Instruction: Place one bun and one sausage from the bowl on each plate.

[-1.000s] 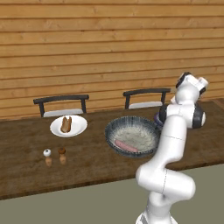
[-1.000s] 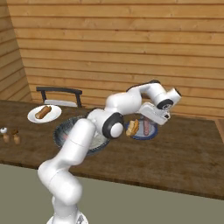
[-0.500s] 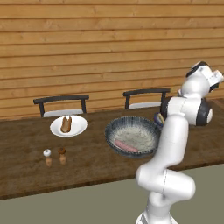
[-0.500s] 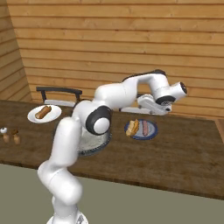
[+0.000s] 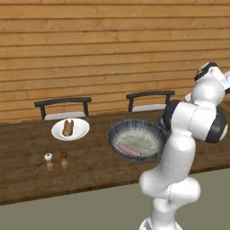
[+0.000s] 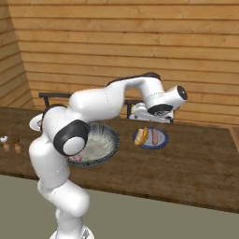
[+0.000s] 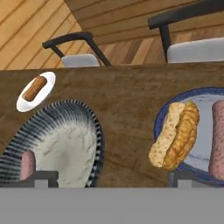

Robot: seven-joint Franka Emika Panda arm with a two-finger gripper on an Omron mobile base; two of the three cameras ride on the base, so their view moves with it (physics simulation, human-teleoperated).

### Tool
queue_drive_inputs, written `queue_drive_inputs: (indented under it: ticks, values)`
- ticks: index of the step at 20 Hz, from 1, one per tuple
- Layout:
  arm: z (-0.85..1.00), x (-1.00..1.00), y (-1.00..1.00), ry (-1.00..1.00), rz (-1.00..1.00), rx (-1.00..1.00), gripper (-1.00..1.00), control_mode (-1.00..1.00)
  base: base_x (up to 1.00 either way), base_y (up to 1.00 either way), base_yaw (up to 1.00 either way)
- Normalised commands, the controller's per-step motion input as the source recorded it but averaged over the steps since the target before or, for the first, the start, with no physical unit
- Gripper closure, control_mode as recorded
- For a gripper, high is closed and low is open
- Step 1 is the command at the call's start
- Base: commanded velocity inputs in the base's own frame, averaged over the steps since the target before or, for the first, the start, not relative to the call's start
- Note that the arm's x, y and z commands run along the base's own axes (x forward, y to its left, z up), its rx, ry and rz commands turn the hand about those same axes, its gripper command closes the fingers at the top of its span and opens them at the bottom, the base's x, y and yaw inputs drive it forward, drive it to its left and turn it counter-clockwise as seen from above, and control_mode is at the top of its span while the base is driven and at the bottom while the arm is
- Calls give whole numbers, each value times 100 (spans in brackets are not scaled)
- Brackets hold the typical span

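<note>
The white arm [image 6: 93, 105] arches up and forward, wrist bent over; the gripper [image 7: 107, 178] appears spread wide, its dark fingertips [image 7: 41, 177] far apart.

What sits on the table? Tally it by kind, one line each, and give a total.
Bowl: 1
Plates: 2 (white plate, blue-grey plate)
Buns: 2 (white-plate bun, blue-plate bun)
Sausages: 2 (bowl sausage, blue-plate sausage)
Shakers: 2 (white-topped shaker, brown-topped shaker)
Total: 9
</note>
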Motion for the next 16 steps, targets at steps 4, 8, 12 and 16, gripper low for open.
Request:
queue_drive_inputs:
  ticks: [4,8,12,16]
  values:
    - [11,-74,79,-1,-3,-19,-100,-100,0,0,0]
    - [4,-63,92,2,-3,-18,-100,-100,0,0,0]
    - [1,-46,96,10,-2,-16,-100,-100,0,0,0]
    - [0,-39,100,18,0,-16,-100,-100,0,0,0]
